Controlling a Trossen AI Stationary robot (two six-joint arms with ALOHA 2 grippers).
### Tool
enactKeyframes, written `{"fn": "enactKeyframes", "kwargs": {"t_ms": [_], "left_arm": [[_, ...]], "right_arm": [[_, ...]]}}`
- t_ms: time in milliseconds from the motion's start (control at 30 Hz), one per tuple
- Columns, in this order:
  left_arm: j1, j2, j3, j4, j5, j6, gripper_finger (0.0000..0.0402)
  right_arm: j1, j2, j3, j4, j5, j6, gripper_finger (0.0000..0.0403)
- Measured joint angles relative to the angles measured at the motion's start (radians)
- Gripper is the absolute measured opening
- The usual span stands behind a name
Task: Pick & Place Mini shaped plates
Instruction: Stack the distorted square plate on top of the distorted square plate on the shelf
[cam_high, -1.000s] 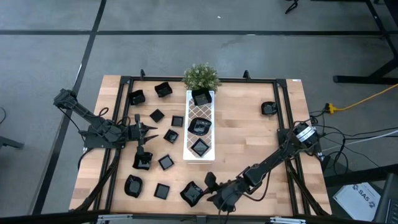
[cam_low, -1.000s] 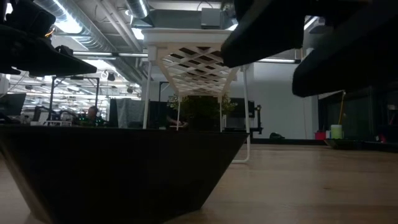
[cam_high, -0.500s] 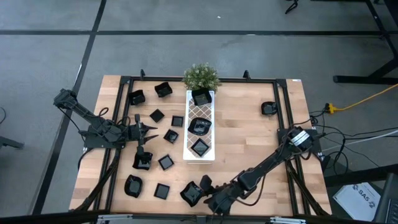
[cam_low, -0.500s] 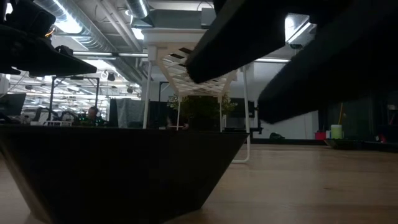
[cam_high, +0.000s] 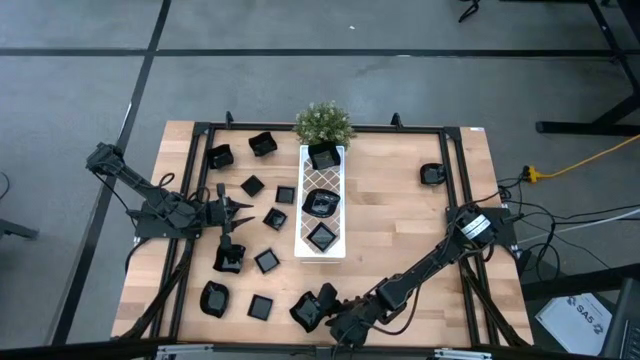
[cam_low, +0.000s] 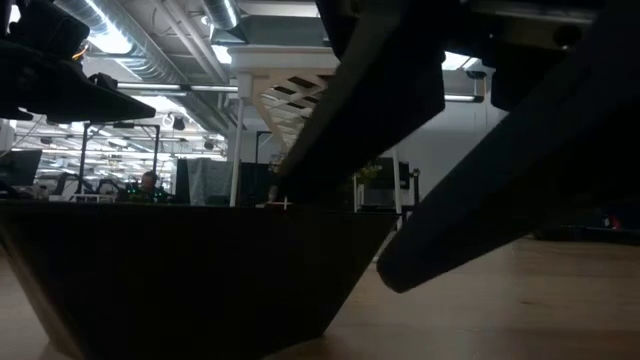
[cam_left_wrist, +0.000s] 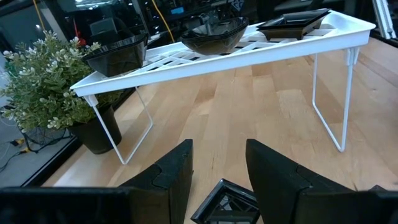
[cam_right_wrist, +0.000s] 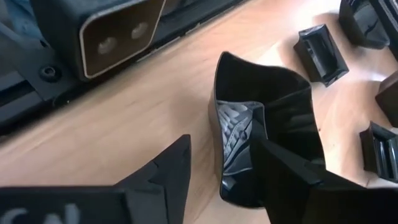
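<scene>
Right up against the lens there's a big black dish (cam_low: 190, 270), flat rim on top and sides slanting in toward the wooden table (cam_low: 520, 320). A dark arm (cam_low: 480, 120) fills the upper right, slanting down toward the table. Behind, the white lattice tray (cam_low: 275, 85) stands on thin legs. Far left, ceiling lights and a seated person (cam_low: 148, 183).
</scene>
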Motion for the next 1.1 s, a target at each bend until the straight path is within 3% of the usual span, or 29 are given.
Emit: {"fn": "enactKeyframes", "kwargs": {"t_ms": [567,1100], "left_arm": [[0.0,0.0,0.0,0.003,0.0,0.0,0.0143],[0.0,0.0,0.0,0.003,0.0,0.0,0.0143]], "right_arm": [[-0.002,0.0,0.0,-0.028,0.0,0.002,0.0009],[-0.002,-0.044,0.0,-0.036,0.088,-0.018,0.0006]]}}
